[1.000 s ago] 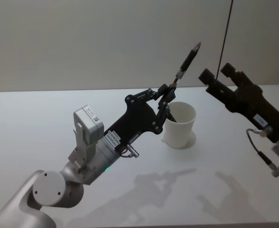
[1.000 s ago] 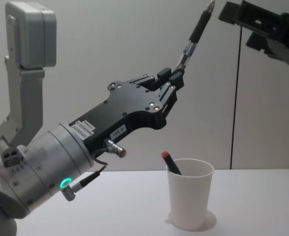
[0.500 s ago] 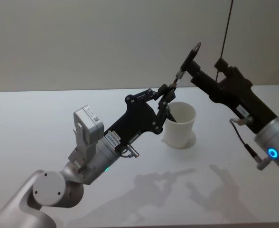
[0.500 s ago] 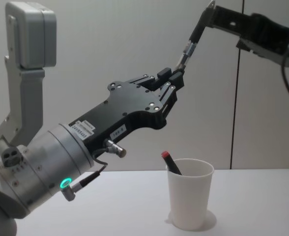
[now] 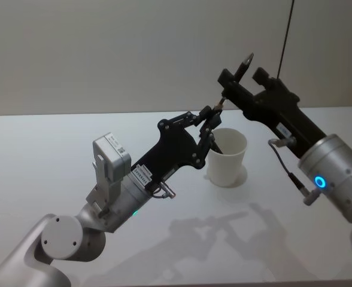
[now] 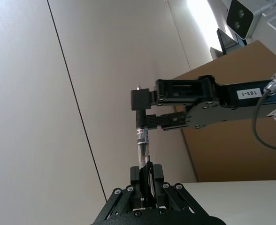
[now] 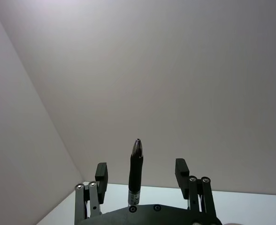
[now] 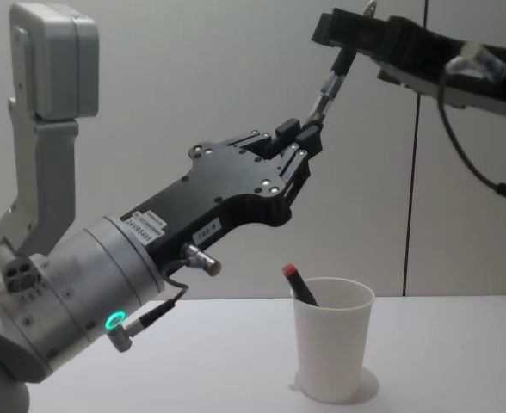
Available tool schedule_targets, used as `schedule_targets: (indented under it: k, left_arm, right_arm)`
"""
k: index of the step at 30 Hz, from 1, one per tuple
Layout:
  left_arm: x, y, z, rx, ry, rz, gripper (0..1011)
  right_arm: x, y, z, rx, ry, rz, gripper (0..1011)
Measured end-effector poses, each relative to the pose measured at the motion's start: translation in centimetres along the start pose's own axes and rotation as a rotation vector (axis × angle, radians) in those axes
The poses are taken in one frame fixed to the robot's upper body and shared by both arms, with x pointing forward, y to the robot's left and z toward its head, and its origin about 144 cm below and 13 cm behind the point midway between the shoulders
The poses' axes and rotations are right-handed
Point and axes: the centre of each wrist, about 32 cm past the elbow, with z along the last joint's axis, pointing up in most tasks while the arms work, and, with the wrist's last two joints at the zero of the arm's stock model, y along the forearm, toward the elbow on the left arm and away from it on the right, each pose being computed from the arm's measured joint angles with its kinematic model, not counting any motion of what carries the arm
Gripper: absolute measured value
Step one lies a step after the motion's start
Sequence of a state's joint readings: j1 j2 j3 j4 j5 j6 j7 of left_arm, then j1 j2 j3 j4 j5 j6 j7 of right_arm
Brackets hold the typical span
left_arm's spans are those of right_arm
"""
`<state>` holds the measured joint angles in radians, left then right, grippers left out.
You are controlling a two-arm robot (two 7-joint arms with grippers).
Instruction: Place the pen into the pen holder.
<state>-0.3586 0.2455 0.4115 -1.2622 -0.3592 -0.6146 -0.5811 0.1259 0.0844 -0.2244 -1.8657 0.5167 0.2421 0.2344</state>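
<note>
Right gripper [image 5: 243, 75] moved in, open fingers now around pen [image 5: 230, 87] top; left gripper [image 5: 207, 119] still clamps lower end. Handover near, above cup [image 5: 227, 157].

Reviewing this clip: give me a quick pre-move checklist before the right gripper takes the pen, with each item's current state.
1. Left gripper shut on the pen's lower end: ok.
2. Right gripper open, fingers either side of the pen's upper part: ok.
3. Pen between the right fingers, touching neither in the right wrist view: ok.
4. Pen holder upright on the table, below the handover: ok.
5. Room in the holder: a red-capped pen already leans inside; cannot tell how much space is left.
</note>
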Motion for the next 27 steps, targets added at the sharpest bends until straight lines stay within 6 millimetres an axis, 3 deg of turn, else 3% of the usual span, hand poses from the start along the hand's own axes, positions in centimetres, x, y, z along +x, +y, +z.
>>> schedule_targets:
  k: [8,17,19,21,27]
  left_arm:
    - [0.0,0.0,0.0,0.000,0.000,0.000,173]
    - [0.0,0.0,0.0,0.000,0.000,0.000,173]
    - [0.0,0.0,0.0,0.000,0.000,0.000,173]
    - [0.0,0.0,0.0,0.000,0.000,0.000,173]
    - [0.0,0.0,0.0,0.000,0.000,0.000,173]
  right_arm:
    - [-0.4,0.9,-0.1,-0.001,0.001,-0.010,733]
    - [-0.6,1.7,0.0,0.007,0.005,-0.022,401]
    - [-0.6,1.7,0.0,0.009,0.005,-0.023,387]
    - [-0.6,1.8,0.0,0.011,0.004,-0.024,280]
    - [-0.6,2.0,0.1,0.016,0.006,-0.023,133]
